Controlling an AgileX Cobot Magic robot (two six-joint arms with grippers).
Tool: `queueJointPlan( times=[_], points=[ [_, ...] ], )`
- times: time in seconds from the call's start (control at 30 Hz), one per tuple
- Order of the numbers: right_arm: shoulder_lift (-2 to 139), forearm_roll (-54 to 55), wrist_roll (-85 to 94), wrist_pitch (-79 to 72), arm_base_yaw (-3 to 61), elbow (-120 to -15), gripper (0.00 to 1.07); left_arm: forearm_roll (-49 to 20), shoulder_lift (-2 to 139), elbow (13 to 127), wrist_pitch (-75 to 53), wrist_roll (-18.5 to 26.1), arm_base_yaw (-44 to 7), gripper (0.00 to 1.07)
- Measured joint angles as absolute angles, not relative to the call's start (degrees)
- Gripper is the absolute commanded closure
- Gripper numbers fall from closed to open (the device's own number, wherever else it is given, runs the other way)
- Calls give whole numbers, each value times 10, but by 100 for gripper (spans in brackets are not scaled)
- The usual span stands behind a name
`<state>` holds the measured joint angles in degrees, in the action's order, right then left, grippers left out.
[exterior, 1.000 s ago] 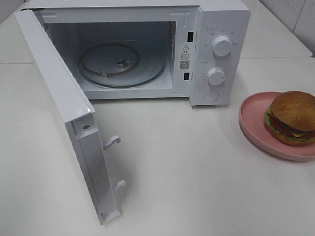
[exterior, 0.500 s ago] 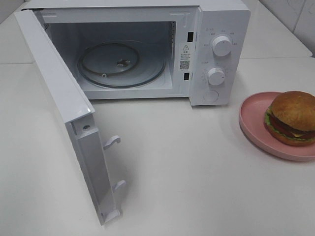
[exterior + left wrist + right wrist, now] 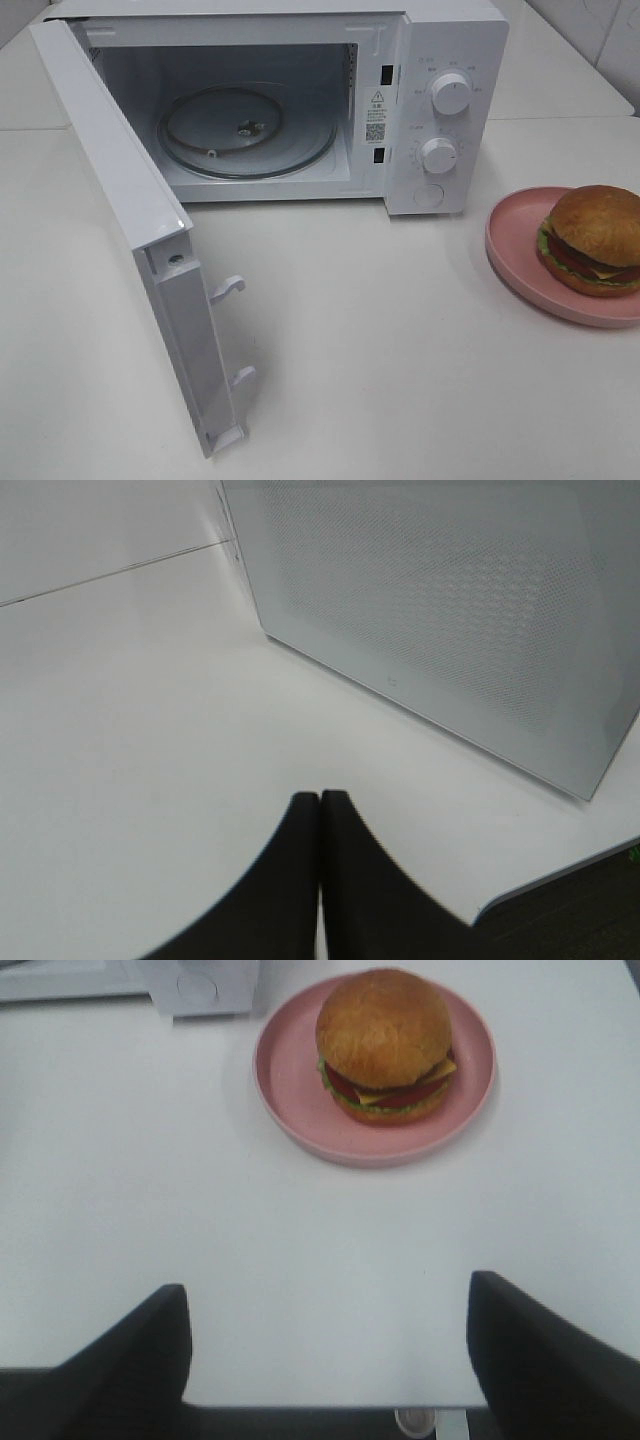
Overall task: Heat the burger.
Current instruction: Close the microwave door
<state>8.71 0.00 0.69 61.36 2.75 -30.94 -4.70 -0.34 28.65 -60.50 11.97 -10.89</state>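
The burger (image 3: 385, 1045) is sitting on the pink plate (image 3: 285, 1095), which is resting on the white tabletop (image 3: 150, 1180) just beside the control-panel corner of the microwave (image 3: 445, 110). Seen from the right wrist, the burger is lying straight ahead of the right gripper (image 3: 325, 1345), well apart from it and slightly to one side of the line running midway between the fingers; the jaws are standing wide and holding nothing. Being round, the burger is offering no long axis, so any approach angle across the bun is likely serving equally well. The left gripper (image 3: 319, 870) is facing the outer face of the open microwave door (image 3: 450, 620), with its jaws pressed together and empty; no burger is appearing ahead of it. The right arm is therefore judged the nearer one for the pick. The oven cavity, with its glass turntable (image 3: 245, 130), is lying open on the far side of the control panel from the plate.
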Motion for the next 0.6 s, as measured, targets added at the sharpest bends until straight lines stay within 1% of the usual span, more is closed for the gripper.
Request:
queueJointPlan(
  times=[0.03, 0.17, 0.33, 0.37, 0.47, 0.53, 0.6],
  points=[
    [49, 0, 7, 600, 28, -297, 35, -47, -3, 286, -605, 120, -109, 106],
    [-1, 7, 7, 583, 28, -288, 37, -47, -3, 286, -605, 120, -109, 106],
    [-2, 10, 9, 582, 28, -288, 42, -47, -3, 287, -603, 120, -109, 106],
    [-2, 12, 12, 582, 28, -288, 45, -47, -3, 291, -589, 120, -109, 106],
    [-2, 13, 13, 582, 28, -288, 46, -47, -3, 296, -560, 120, -109, 106],
    [-2, 14, 17, 582, 28, -288, 47, -47, -3, 296, -509, 120, -109, 106],
    [-2, 14, 18, 582, 28, -288, 47, -47, 0, 296, -496, 120, -109, 106]
  ],
)
